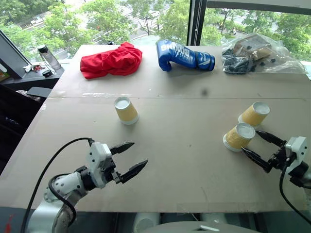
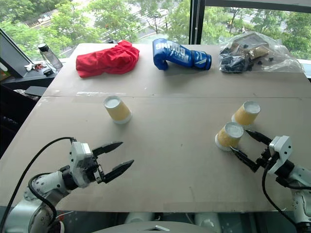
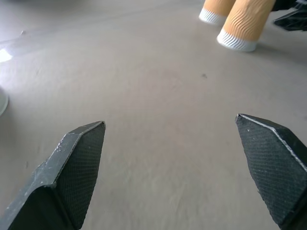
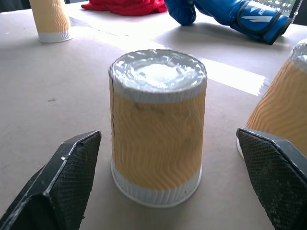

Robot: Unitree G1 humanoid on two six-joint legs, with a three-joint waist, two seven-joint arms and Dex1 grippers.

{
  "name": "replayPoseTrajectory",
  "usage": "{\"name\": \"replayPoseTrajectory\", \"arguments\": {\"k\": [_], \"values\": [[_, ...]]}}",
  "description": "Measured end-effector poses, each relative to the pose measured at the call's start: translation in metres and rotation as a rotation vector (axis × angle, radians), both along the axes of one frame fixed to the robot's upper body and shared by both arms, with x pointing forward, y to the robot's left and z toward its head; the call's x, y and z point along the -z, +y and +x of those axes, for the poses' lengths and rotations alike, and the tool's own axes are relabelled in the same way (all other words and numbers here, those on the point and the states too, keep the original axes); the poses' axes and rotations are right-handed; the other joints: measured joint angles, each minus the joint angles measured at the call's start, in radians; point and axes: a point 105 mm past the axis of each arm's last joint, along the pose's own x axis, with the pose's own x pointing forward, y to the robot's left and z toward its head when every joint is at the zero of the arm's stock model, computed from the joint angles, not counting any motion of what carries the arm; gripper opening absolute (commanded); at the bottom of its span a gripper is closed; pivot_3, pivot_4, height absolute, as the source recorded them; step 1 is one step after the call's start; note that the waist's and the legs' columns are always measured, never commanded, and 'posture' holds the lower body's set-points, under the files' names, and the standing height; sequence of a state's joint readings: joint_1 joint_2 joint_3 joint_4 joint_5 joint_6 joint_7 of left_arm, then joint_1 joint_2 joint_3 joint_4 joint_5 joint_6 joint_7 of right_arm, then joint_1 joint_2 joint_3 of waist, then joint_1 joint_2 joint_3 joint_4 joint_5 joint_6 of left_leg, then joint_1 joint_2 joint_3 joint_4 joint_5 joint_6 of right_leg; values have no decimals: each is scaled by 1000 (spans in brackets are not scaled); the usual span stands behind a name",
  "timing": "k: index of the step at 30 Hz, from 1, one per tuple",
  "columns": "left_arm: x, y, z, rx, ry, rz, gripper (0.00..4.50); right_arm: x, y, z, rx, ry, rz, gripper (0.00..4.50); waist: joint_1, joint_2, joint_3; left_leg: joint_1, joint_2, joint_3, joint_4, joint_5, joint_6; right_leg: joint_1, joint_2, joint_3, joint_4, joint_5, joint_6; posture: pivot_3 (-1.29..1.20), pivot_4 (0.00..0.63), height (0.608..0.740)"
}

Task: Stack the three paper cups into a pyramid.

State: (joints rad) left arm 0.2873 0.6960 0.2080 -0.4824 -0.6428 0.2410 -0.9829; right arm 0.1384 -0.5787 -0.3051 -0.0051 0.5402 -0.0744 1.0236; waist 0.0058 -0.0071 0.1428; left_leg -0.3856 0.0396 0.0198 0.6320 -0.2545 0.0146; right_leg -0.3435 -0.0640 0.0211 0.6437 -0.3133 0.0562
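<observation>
Your left pincer (image 1: 128, 160) hangs spread at lower left, empty. Right pincer (image 1: 261, 149), also spread, brackets the nearer cup (image 1: 238, 137) at right; second cup (image 1: 254, 114) just beside, third (image 1: 126, 110) centre-left on the bench (image 1: 184, 160). Step: first grasp. Next: close squarely without crushing.

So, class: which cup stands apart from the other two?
The left cup, alone mid-table; the other two stand close together near the right tool.
</observation>
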Motion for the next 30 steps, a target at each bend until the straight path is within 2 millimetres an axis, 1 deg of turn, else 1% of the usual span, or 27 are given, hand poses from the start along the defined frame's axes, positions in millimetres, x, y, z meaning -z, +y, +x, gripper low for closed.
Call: {"name": "replayPoseTrajectory", "arguments": {"k": [4, 7, 11, 14, 15, 17, 20, 22, 24, 26, 27, 28, 30], "values": [[-26, -8, 2, 111, -26, -8, 4465, -5, 11, 6, -24, -1, 33, 4500, -2, 0, 0, 0, 0, 0, 1, 0, 0, 0, 1, -1, 0, 0, 0, 0, 150, 740], [-39, -13, 0, 187, -31, 12, 4465, -7, 18, 9, -38, 0, 55, 4500, -5, 0, 1, 0, 0, 0, 1, 0, 0, 0, 2, -3, 0, 0, 1, 0, 150, 740], [-56, -22, 1, 242, -55, 12, 4465, -9, 26, 11, -66, 8, 69, 4500, -8, 0, 2, 0, 0, 0, 1, 0, 0, 0, 2, -3, 1, 0, 1, 0, 150, 740], [-59, -24, 1, 250, -56, 11, 4500, -7, 28, 10, -77, 28, 85, 3832, -12, 0, 2, 0, 0, 0, 1, 0, 0, 0, 3, -3, 1, 0, 1, 0, 150, 740], [-59, -25, 2, 250, -53, 10, 4500, -7, 27, 11, -74, 27, 84, 3472, -13, 0, 2, 0, 0, 0, 1, 0, 0, 0, 3, -3, 1, 0, 1, 0, 150, 740], [-61, -25, 2, 247, -53, 8, 4500, -7, 27, 11, -70, 27, 85, 2532, -15, -1, 3, 0, 0, 0, 1, 0, 0, 0, 3, -3, 1, 0, 1, 0, 150, 740], [-60, -26, 2, 249, -47, 10, 4500, -10, 28, 13, -71, 14, 85, 2532, -18, -1, 4, 0, 0, 0, 1, 0, 0, 0, 4, -3, 2, 0, 1, 0, 150, 740], [-60, -26, 2, 247, -48, 11, 4500, -14, 33, 18, -81, -5, 83, 2532, -20, -1, 4, 1, 0, 0, 2, 0, 0, 0, 4, -2, 3, 0, 1, 0, 150, 740], [-61, -24, 2, 239, -50, 12, 4500, -18, 43, 25, -105, -24, 84, 2532, -21, -1, 4, 1, 0, 1, 2, 0, 0, 0, 5, -1, 3, 0, 1, 0, 150, 740], [-61, -22, 4, 228, -51, 8, 4500, -22, 58, 39, -127, -46, 76, 2532, -25, -2, 5, 2, 0, 2, 2, 0, 0, -1, 6, 0, 5, 0, 1, 0, 150, 740], [-61, -19, 5, 215, -52, 6, 4500, -25, 71, 50, -141, -60, 63, 2532, -26, -2, 6, 3, 0, 1, 2, 0, 0, -1, 7, 0, 6, 0, 1, 0, 150, 740], [-62, -18, 6, 207, -54, 5, 4500, -27, 80, 55, -149, -66, 56, 2532, -25, -3, 6, 2, 0, 2, 2, 0, 0, -2, 8, 1, 7, 0, 1, 0, 150, 740], [-63, -11, 11, 178, -58, 1, 4500, -34, 109, 70, -189, -76, 53, 2532, -24, -4, 7, 1, 1, 2, 3, 0, -1, -7, 9, 2, 12, 0, 1, 0, 150, 740]]}}
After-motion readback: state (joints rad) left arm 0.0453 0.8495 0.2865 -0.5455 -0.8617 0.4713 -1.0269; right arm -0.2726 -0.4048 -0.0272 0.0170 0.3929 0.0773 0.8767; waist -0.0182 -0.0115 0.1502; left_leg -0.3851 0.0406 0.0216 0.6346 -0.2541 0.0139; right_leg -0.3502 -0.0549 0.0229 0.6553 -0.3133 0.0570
